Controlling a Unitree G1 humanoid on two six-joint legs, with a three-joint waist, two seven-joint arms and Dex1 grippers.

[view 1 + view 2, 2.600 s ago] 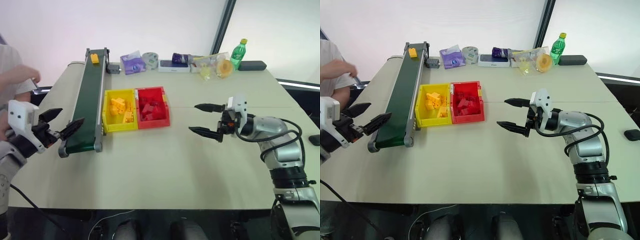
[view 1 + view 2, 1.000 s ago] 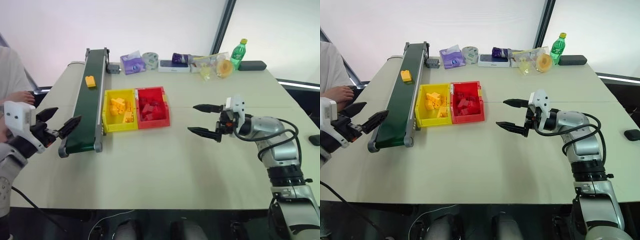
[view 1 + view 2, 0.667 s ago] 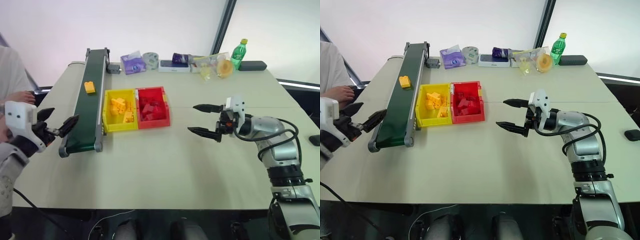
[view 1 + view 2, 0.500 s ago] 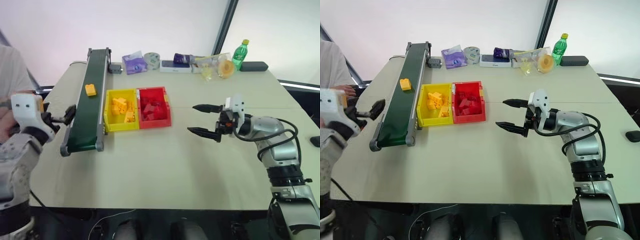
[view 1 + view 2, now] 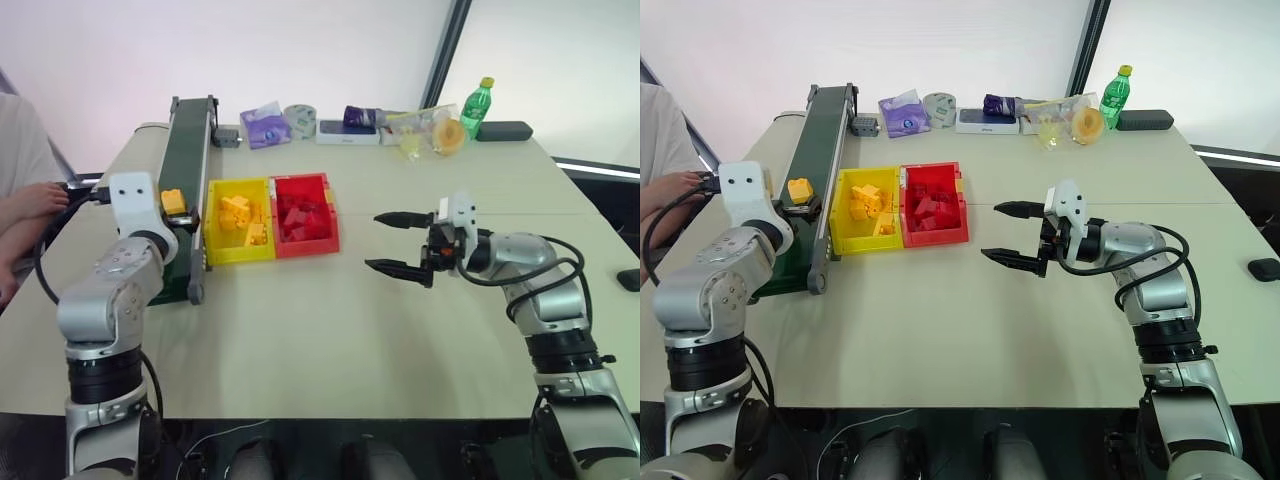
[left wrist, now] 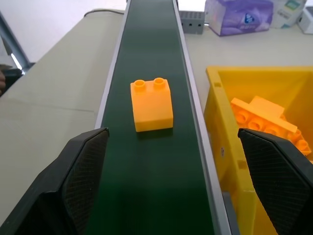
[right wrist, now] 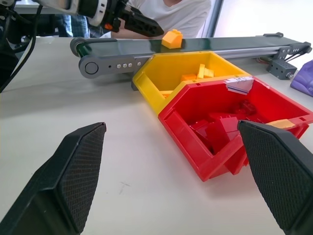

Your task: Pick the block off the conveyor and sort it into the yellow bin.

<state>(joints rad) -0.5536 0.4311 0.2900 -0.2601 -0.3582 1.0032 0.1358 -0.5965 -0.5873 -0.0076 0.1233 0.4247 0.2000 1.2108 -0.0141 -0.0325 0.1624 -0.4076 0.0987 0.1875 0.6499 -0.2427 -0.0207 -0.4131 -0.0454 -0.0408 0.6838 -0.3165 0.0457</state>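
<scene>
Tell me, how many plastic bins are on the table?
2. The yellow bin sits right beside the conveyor, and the red bin is joined to its far side. Both hold bricks.

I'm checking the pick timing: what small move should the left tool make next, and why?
Probably ease the left tool forward along the conveyor until its open fingers straddle the block, then close. The block sits upright on the belt just ahead of the fingertips, roughly centred between them and not yet touched, with the yellow bin right beside the belt for the drop.
</scene>
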